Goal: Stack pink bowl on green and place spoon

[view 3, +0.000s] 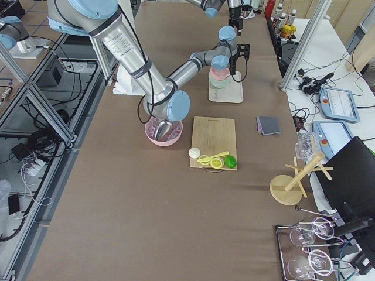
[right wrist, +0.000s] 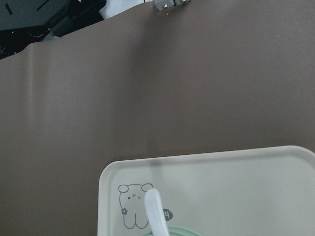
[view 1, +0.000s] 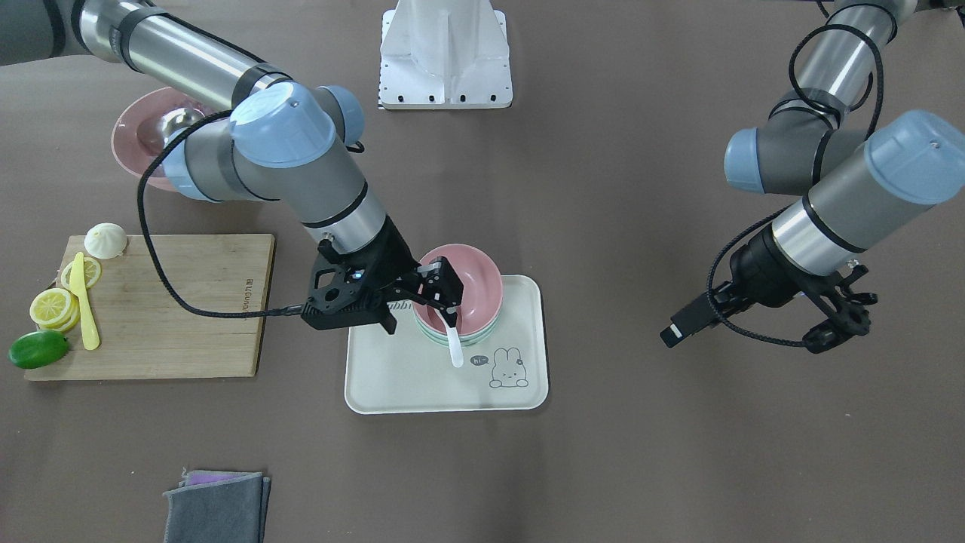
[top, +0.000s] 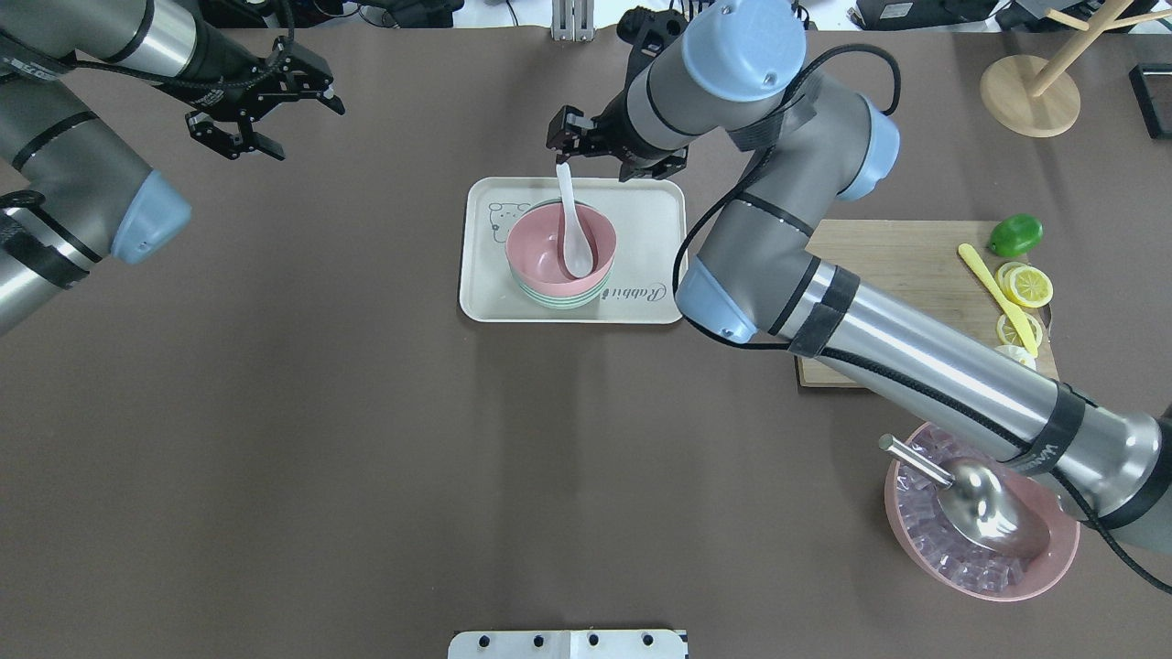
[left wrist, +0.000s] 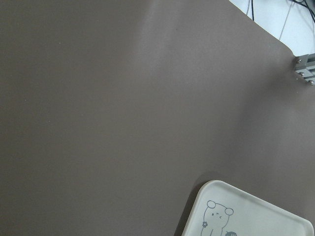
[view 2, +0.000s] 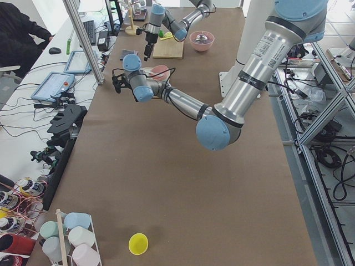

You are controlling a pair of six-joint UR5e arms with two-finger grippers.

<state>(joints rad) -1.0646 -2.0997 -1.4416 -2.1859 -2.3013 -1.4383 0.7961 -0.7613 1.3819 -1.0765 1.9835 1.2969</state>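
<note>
The pink bowl (view 1: 481,290) (top: 540,252) sits nested on top of the mint-green bowls (view 1: 427,329) (top: 549,298) on a cream rabbit tray (view 1: 422,381) (top: 652,229). The white spoon (view 1: 454,347) (top: 573,233) lies in the pink bowl, its handle leaning out over the rim. The handle tip also shows in the right wrist view (right wrist: 154,209). My right gripper (view 1: 445,290) (top: 566,142) hovers just above the spoon's handle and looks open, not holding it. My left gripper (view 1: 837,320) (top: 275,105) is open and empty, far off to the side.
A wooden cutting board (view 1: 188,302) (top: 906,256) holds lemon slices, a yellow knife (view 1: 84,302) and a lime (view 1: 38,348). A larger pink bowl with ice and a metal scoop (top: 980,522) stands near my right arm. A grey cloth (view 1: 215,509) lies at the table's far edge.
</note>
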